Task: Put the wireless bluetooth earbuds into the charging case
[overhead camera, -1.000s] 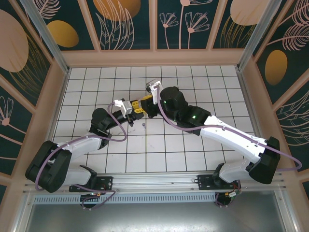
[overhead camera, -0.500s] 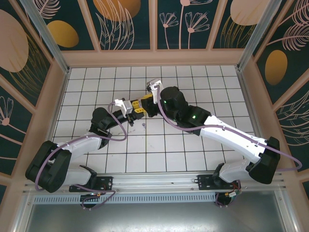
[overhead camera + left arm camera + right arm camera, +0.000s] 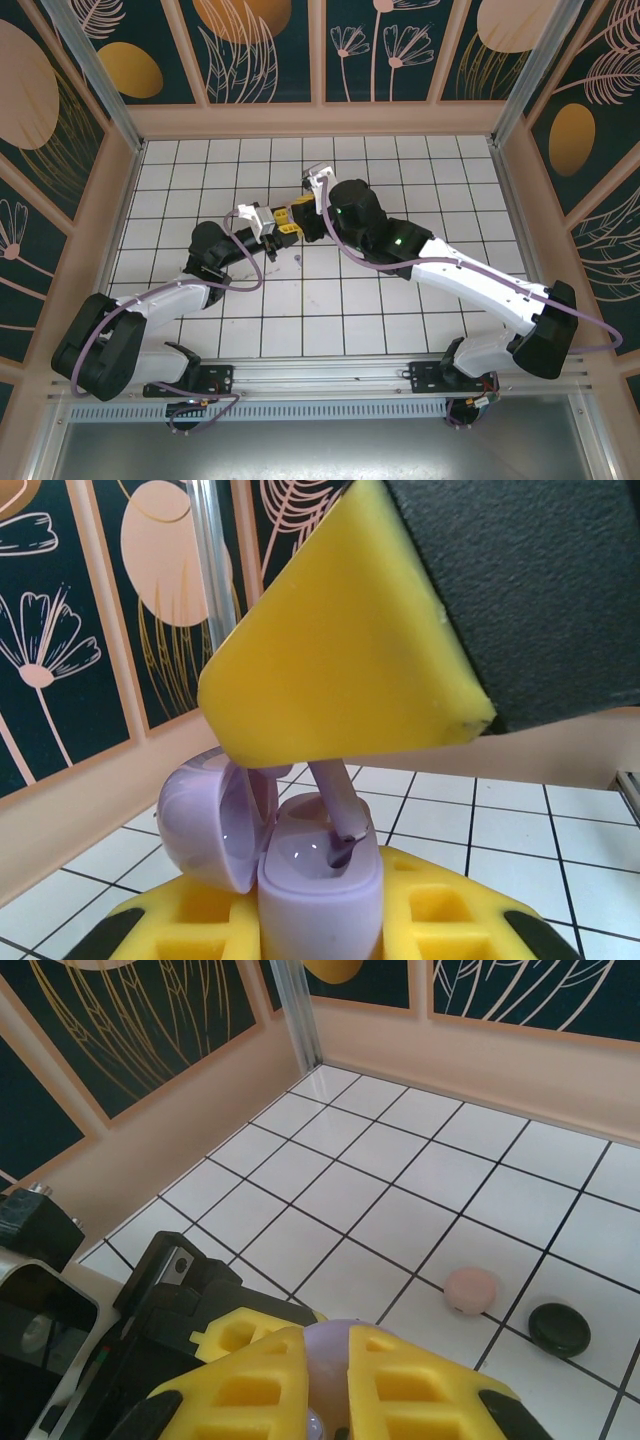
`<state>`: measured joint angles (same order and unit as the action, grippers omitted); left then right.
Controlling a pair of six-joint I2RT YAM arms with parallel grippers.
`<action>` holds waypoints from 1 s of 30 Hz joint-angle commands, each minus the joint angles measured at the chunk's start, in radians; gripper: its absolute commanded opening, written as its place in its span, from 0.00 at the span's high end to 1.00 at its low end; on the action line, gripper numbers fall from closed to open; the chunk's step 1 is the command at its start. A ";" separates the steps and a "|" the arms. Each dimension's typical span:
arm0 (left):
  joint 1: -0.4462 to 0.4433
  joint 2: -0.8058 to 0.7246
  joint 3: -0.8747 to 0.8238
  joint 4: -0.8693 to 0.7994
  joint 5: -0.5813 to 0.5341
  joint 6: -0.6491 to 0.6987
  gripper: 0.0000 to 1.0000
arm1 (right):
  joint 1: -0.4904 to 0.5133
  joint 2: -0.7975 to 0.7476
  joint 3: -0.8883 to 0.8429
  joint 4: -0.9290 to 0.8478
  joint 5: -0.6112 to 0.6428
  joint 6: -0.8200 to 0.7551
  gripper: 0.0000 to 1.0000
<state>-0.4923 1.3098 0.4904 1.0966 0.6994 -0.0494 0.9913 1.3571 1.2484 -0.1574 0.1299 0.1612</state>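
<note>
My left gripper (image 3: 320, 925) (image 3: 283, 224) is shut on the lilac charging case (image 3: 320, 880), which stands upright between its yellow fingers (image 3: 190, 920). The case's lid (image 3: 205, 815) hangs open to the left. From above, my right gripper (image 3: 338, 1380) (image 3: 301, 210) is shut on a lilac earbud (image 3: 335, 805). The earbud's stem tip is at the mouth of the case's right socket. The right gripper's yellow pad (image 3: 330, 650) hides the earbud's head. In the right wrist view, lilac (image 3: 332, 1355) shows in the gap between the fingers. Both grippers meet above mid-table.
A round pink case (image 3: 470, 1290) and a round black case (image 3: 560, 1328) lie shut on the white tiled floor (image 3: 400, 1150), beyond the grippers. Beige walls (image 3: 180, 1120) with an aluminium corner post (image 3: 297, 1010) close the workspace.
The right arm has shifted slightly to the left over the case. The left arm holds still.
</note>
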 commanded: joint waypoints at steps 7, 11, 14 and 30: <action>-0.008 -0.030 0.048 0.034 0.013 -0.006 1.00 | 0.050 0.013 -0.045 -0.011 0.034 -0.066 0.87; -0.008 -0.027 0.054 0.031 0.010 -0.006 1.00 | 0.068 0.018 -0.047 -0.025 0.033 -0.089 0.87; -0.008 -0.026 0.054 0.030 0.006 -0.007 1.00 | 0.074 0.016 -0.055 -0.031 0.030 -0.094 0.87; -0.008 -0.031 0.054 0.019 -0.009 -0.008 1.00 | 0.080 0.050 -0.024 -0.075 -0.008 -0.103 0.85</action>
<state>-0.4957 1.3094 0.4923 1.0336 0.7143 -0.0540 1.0386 1.3678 1.2102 -0.1364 0.1944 0.0570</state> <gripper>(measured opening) 0.219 0.154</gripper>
